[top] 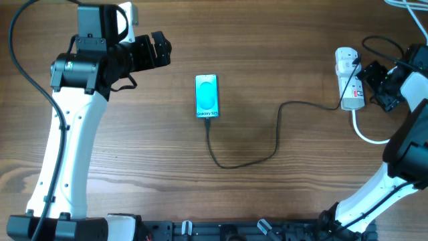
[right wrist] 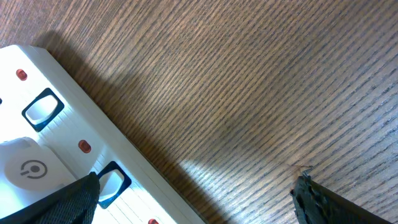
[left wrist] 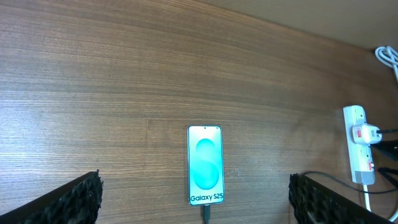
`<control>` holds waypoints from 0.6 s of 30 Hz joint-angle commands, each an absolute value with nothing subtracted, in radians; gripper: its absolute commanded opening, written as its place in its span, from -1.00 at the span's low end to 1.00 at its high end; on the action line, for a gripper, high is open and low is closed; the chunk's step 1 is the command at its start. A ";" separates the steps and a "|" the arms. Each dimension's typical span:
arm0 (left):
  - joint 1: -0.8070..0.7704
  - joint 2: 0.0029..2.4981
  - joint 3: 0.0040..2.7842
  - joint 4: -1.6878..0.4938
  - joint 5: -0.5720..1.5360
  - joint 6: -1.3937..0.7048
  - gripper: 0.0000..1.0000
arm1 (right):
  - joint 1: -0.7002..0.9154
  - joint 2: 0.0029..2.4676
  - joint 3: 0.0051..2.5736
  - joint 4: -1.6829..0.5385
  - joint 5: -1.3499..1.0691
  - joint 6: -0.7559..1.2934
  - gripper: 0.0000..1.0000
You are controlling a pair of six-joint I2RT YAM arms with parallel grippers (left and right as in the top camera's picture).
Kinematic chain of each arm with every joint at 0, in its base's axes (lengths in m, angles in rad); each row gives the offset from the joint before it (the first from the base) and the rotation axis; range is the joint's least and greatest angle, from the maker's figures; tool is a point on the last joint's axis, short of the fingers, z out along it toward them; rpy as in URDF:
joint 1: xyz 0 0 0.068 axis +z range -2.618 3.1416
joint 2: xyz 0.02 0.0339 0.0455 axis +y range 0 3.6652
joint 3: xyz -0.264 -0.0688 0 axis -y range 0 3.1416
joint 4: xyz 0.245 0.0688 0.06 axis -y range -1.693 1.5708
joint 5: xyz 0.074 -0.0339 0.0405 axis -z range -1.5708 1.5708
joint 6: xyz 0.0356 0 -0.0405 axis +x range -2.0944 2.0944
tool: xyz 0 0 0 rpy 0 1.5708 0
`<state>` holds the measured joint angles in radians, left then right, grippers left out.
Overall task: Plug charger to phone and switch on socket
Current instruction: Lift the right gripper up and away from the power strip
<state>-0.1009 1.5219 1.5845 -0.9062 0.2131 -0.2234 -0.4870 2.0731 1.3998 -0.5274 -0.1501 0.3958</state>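
The right gripper (right wrist: 196, 208), fingers spread wide and empty, hovers low over the socket (right wrist: 62, 134) at far right, one fingertip (right wrist: 78, 202) just beside a rocker switch (right wrist: 112, 182). The charger (top: 277, 127) already runs from the socket to the near end of the phone (top: 206, 96) at centre. Switching on appears to be the step in hand, and it calls for a firm press on the right rocker. The left gripper (top: 162, 50) hangs open, well apart.

- Left arm (top: 67, 157) — white links, black joints, a thin black cable (top: 11, 39) looped alongside.
- Right arm (top: 374, 189) — same white and black.
- Fingers (left wrist: 78, 199) black, with ribbed edges.
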 commanded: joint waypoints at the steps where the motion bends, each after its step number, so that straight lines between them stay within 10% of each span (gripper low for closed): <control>1: -0.100 1.526 1.578 -0.907 0.204 -0.228 1.00 | -0.463 2.130 1.399 -0.540 -0.182 0.400 0.99; 18: -0.100 1.526 1.578 -0.907 0.204 -0.228 1.00 | -0.430 2.138 1.399 -0.548 -0.153 0.398 1.00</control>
<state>-0.1009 1.5219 1.5845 -0.9062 0.2131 -0.2234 -0.4728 2.0769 1.4036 -0.5293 -0.1303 0.3950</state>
